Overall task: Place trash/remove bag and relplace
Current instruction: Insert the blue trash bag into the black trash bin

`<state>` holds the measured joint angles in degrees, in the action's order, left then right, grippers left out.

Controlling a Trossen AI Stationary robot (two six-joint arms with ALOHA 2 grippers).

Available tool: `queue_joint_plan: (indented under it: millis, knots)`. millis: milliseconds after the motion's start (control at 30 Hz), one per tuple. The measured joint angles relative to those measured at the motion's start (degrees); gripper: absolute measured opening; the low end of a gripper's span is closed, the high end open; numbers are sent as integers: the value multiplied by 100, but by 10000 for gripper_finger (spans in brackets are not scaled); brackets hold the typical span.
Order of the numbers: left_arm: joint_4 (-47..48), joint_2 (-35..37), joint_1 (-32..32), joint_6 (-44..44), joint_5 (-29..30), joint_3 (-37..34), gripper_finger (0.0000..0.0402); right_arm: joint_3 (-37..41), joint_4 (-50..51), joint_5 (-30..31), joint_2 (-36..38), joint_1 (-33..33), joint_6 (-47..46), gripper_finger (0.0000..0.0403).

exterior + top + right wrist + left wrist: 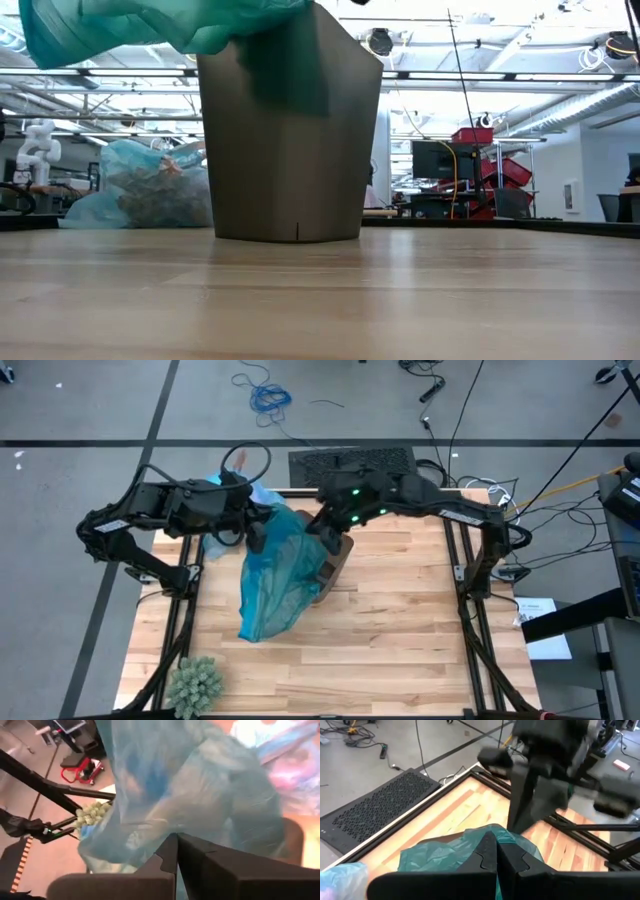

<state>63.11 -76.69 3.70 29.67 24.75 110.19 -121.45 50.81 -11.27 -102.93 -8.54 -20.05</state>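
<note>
Wood-slat table (400,620) in a lab, brown bin (290,140) near its back edge, green spiky ball (195,682) at the front left corner. Left gripper (255,538) and right gripper (325,540) both pinched shut on the teal bag (275,575), stretching it over the bin. Filled light-blue bag (150,185) sits behind-left of the bin.

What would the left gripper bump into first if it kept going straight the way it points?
Probably the right arm. The left gripper is shut on the teal bag, and the other arm stands right ahead of its fingers, though how far is hard to judge.
</note>
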Motion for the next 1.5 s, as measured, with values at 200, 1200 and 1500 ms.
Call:
queue_joint_plan:
  millis: [200, 1200, 1500]
  knots:
    - [-238, 38, -9, -2, 16, 0, 0, 17, 76, -224, -678, 151, -27, 0]
    - [213, -18, -11, 4, 391, 0, 0, 11, 438, 86, -489, -279, -568, 0]
    - [-73, 17, -10, 1, 380, 0, 0, 7, -424, -111, -548, 79, 212, 66]
